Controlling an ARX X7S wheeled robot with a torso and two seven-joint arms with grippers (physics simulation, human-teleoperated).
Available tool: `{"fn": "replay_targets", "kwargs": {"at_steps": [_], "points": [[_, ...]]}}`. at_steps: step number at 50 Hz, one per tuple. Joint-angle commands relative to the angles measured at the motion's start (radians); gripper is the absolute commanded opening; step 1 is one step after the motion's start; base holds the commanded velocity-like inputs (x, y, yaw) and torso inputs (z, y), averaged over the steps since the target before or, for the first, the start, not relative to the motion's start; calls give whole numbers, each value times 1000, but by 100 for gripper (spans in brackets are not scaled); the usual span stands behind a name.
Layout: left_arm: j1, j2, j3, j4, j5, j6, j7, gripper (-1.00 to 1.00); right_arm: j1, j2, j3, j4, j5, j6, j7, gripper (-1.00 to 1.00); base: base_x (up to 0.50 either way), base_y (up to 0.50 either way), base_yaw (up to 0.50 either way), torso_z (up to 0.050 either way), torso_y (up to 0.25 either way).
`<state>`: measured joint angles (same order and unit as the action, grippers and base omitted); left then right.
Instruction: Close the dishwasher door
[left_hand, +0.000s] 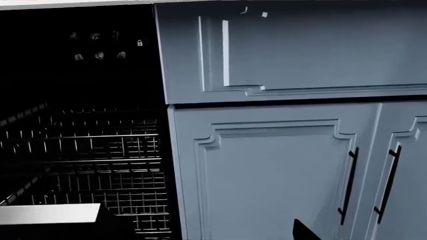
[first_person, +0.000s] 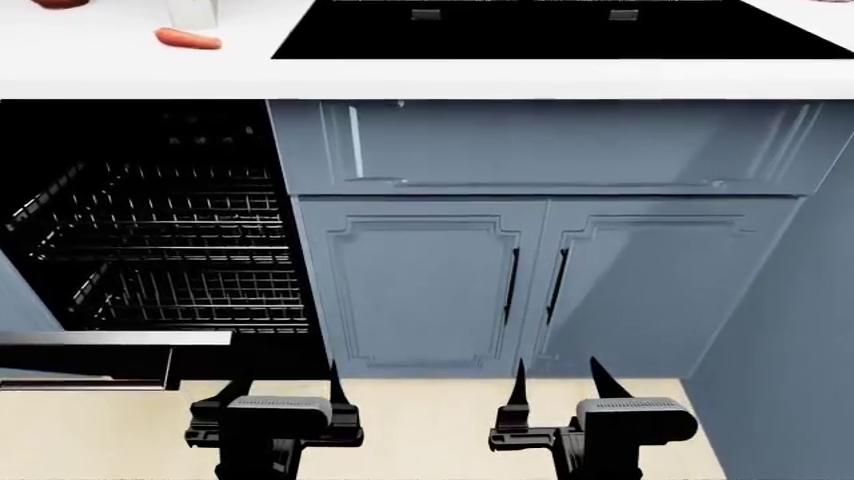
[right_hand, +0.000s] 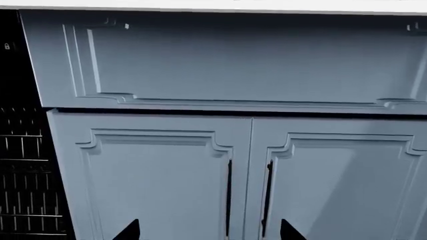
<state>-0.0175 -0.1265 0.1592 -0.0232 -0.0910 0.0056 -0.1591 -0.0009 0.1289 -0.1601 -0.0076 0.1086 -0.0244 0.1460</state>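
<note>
The door (first_person: 114, 358) hangs open at the scene's left, dropped flat in front of the wire racks (first_person: 167, 250), its near edge and handle just left of your left gripper (first_person: 282, 392). That gripper's fingers stand apart, holding nothing; the right gripper (first_person: 557, 384) is likewise spread and empty, aimed at the blue-grey cabinet doors (first_person: 534, 285), well away from the dishwasher.

What can go wrong from here is mostly a matter of aim. Both arms face the cabinets, not the door, so pushing straight forward would only strike a cabinet panel. You likely need the left arm to go left and under the door's edge; come in too high and the fingers will press down on the door instead of lifting it. A contact near the corner could slip off the glossy surface. Also watch the lower rack: it sits fully inside now, but if it slides out, the door will jam against it.
</note>
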Motion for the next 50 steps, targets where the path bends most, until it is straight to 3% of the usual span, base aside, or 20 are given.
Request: {"fn": "replay_targets", "kwargs": {"at_steps": [1, 50], "points": [[-2, -9, 10, -1, -7, 2, -10, 100, 1, 8, -11, 2, 6, -3, 10, 100, 0, 0, 0, -50, 0], [-2, -36, 47, 0, -29, 9, -44, 100, 5, 34, -50, 4, 25, -16, 45, 100, 0, 0, 0, -50, 0]]}}
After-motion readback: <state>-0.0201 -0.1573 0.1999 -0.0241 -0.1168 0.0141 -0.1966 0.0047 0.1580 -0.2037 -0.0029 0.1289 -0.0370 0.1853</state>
